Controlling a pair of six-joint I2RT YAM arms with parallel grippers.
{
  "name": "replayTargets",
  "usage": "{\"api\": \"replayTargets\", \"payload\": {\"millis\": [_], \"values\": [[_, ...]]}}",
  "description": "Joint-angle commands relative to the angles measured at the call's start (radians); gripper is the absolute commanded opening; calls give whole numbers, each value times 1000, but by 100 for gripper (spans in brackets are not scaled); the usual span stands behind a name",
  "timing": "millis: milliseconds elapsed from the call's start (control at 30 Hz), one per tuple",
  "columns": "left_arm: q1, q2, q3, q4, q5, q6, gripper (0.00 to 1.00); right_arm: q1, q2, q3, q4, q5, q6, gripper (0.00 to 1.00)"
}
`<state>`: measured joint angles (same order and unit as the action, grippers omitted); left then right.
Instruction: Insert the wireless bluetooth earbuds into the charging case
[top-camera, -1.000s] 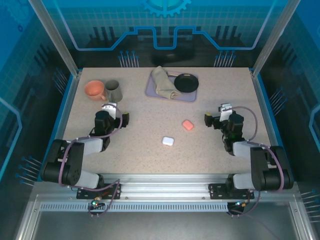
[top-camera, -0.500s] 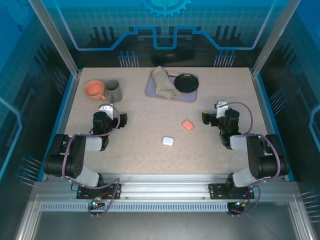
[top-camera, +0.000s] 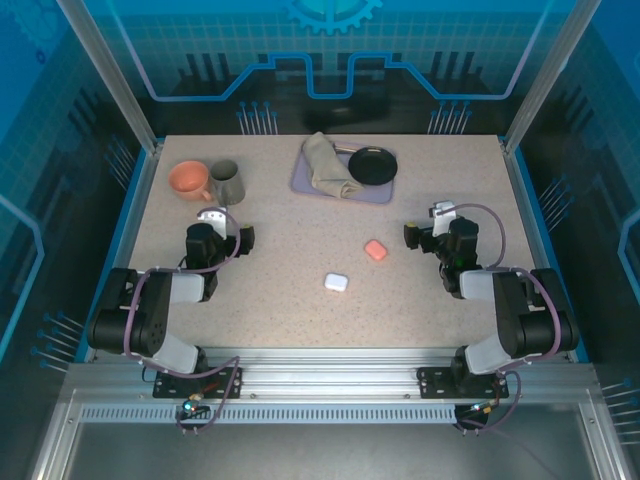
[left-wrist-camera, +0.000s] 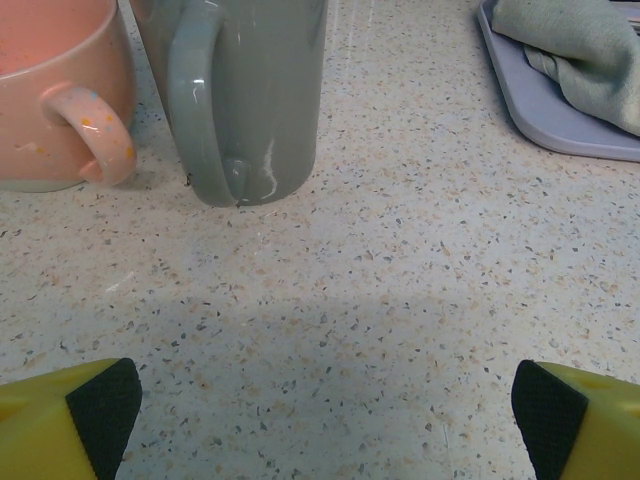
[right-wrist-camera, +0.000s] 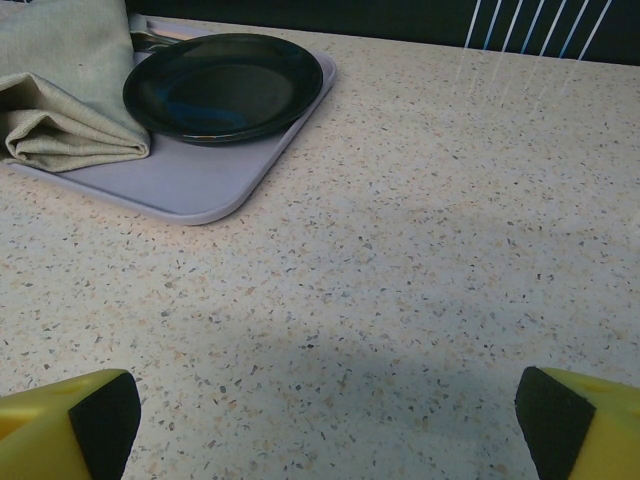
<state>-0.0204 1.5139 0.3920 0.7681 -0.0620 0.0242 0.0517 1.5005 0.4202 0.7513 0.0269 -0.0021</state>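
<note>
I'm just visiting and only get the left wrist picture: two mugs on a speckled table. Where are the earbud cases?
Observer: From above, a small white rounded plastic case lies on the speckled table, near its front middle.
Operator: Only that one?
Observer: No, a small salmon-pink rounded case lies apart from it, farther back and to its right.
Operator: What shares the lilac tray with the folded beige cloth?
Observer: A round black plate.
</note>
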Motion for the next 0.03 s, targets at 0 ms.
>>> {"api": "replayTargets", "payload": {"millis": [0], "values": [[12,3,27,13,8,-21,99,4,4,12,-1,11,-12,100]]}}
